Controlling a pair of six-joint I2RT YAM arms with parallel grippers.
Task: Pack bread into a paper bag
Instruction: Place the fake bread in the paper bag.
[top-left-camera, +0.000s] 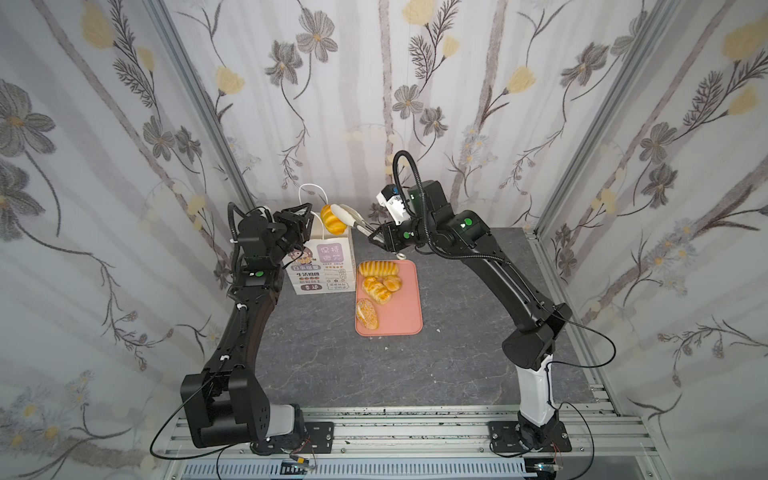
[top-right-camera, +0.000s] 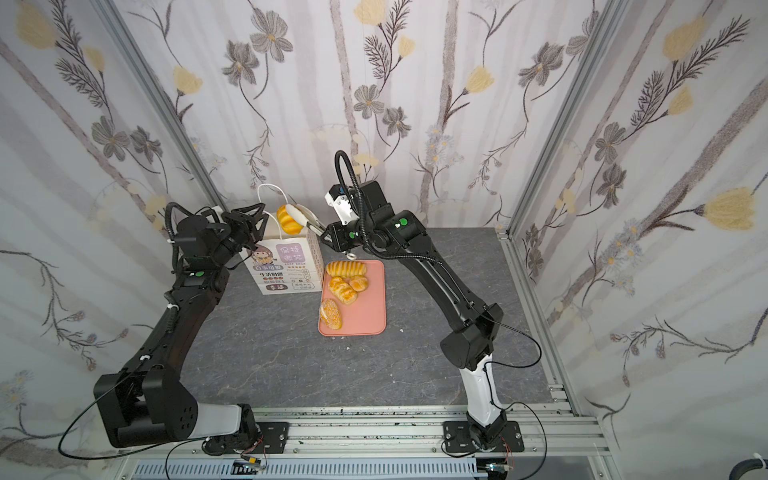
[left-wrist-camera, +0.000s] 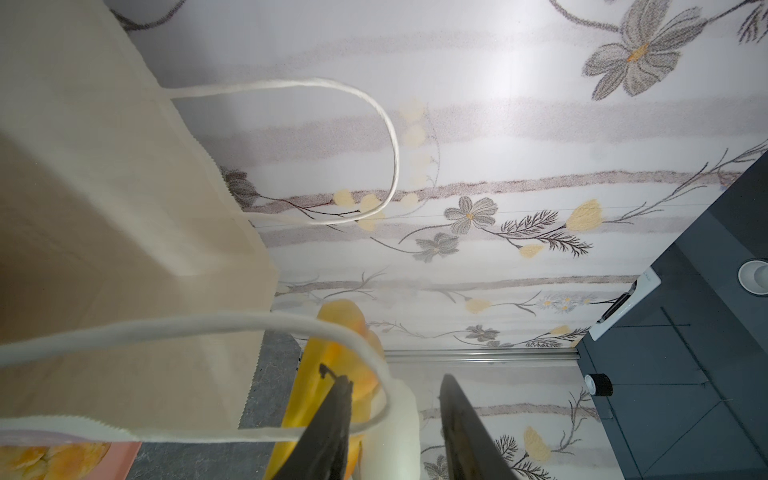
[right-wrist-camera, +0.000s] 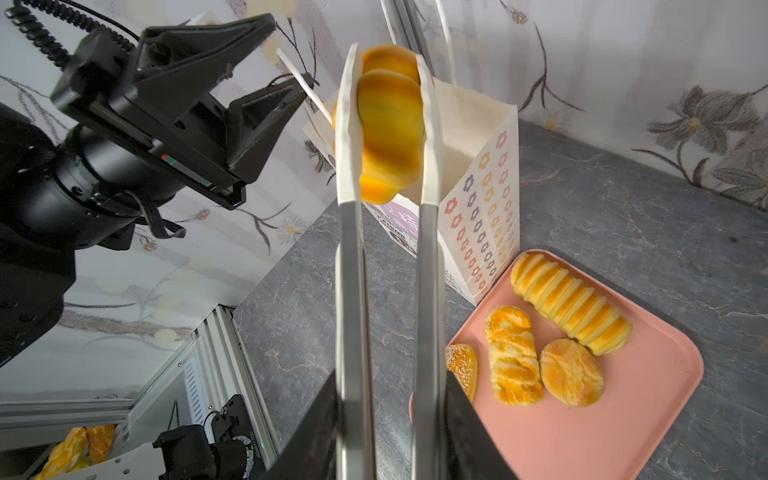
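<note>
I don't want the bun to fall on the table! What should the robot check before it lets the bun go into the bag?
1. The tongs squeeze the ridged bun from both sides: ok.
2. The right gripper is shut on the tongs: ok.
3. The paper bag stands with its mouth open: ok.
4. The ridged bun is over the mouth, not the rim: cannot tell; it hangs right at the bag's top.
5. The left gripper steadies the paper bag: cannot tell; a cord handle lies across one finger, jaws apart.
</note>
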